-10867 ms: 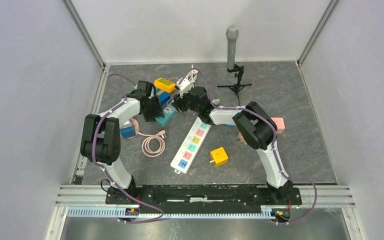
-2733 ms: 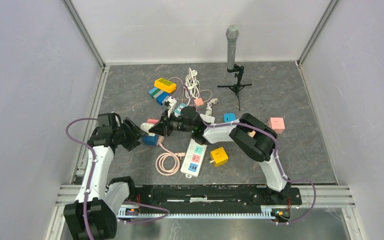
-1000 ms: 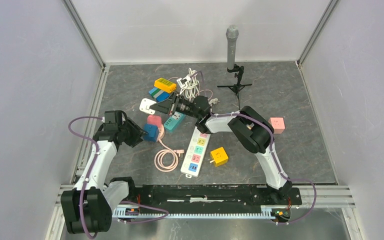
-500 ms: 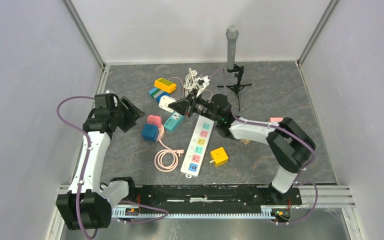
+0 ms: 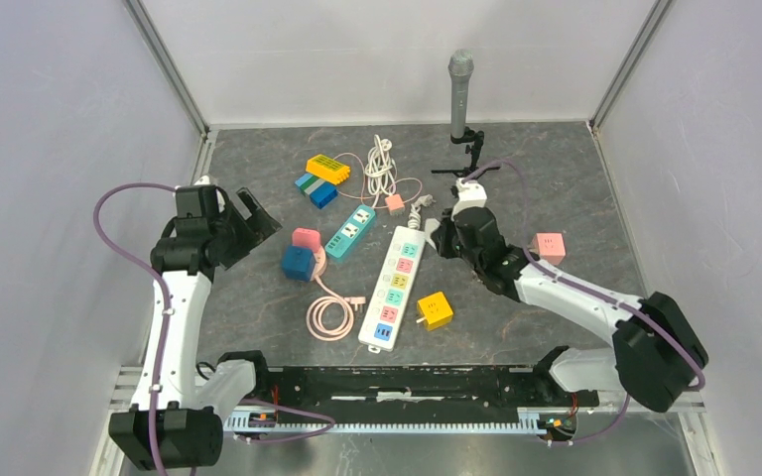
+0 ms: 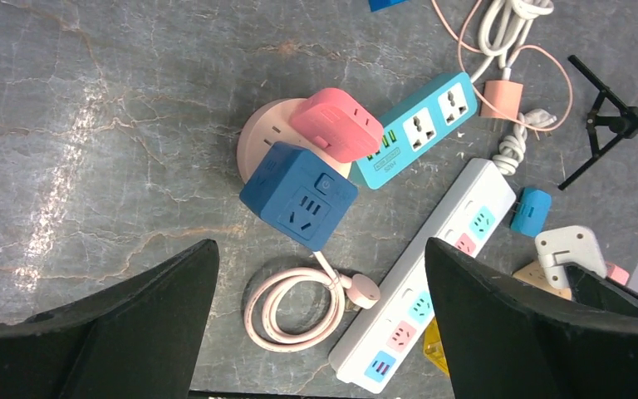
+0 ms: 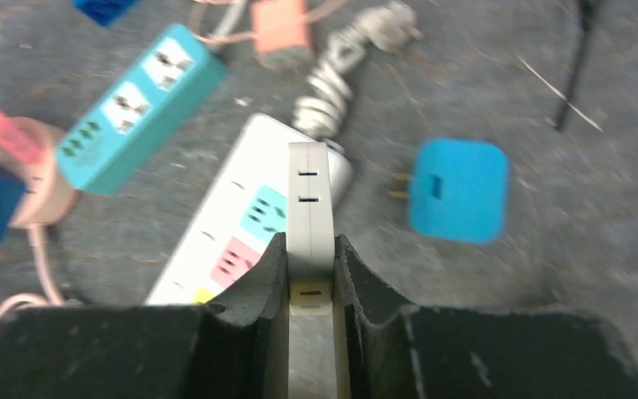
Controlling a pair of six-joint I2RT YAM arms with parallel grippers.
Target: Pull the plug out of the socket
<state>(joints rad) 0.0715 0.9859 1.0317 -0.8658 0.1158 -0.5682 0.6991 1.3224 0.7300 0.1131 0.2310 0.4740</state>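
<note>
**Plug (image 7: pixel 310 195) off the socket (image 6: pixel 299 196)**

The flat white plug is clamped edge-on in the right gripper's (image 7: pixel 310 249) jaws, above the bench (image 5: pixel 575 178) and well apart from the socket. The socket, a blue cube, sits tilted left of the bench's centre.

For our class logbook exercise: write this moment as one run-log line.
left gripper: open, above blue cube socket | right gripper: shut on white flat plastic plug | plug: in the air, free of sockets

power strip (image 5: pixel 394 286) across centre, microphone stand (image 5: pixel 459 109) behind, open tabletop (image 5: pixel 595 178) right
</note>
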